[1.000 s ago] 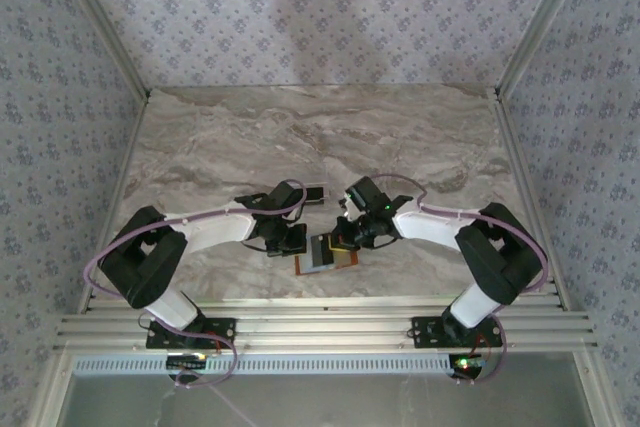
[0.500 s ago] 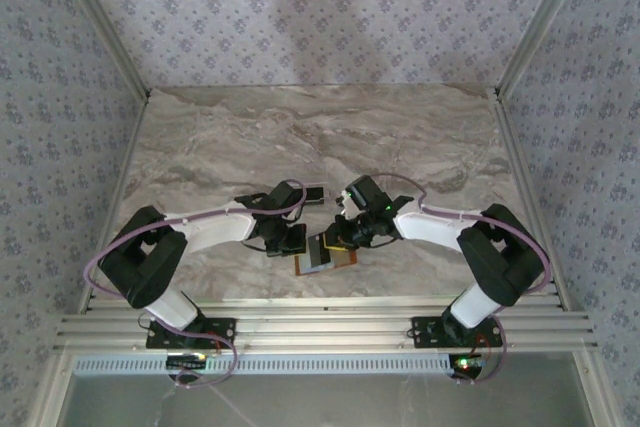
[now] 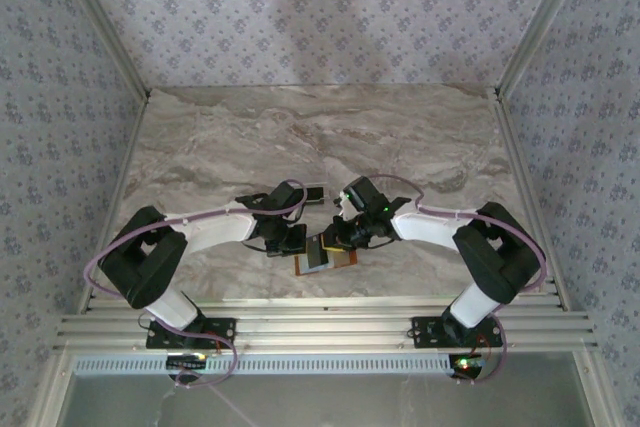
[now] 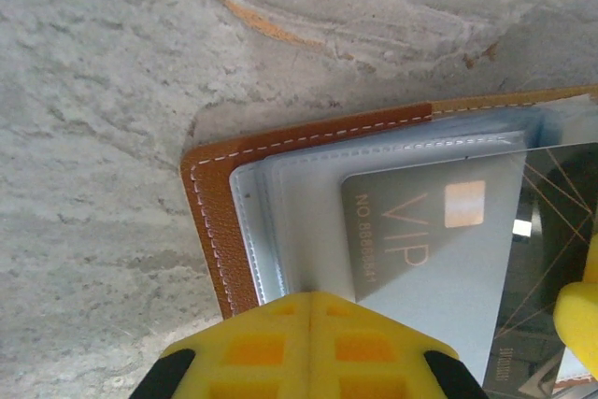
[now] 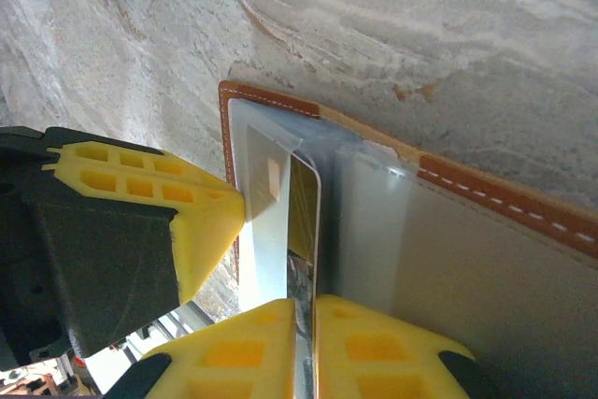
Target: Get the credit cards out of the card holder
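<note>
right fingers (image 5: 245,354) pinch credit card (image 5: 304,221) edge, left fingers (image 4: 254,350) atop card holder (image 4: 217,231)

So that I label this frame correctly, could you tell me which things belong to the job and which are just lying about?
Job: card holder; silver VIP card; dark card, pinched by the right tool; left tool, shut, at the holder.
Lying about: small dark flat item beyond the arms, too small to identify; marble table.
</note>
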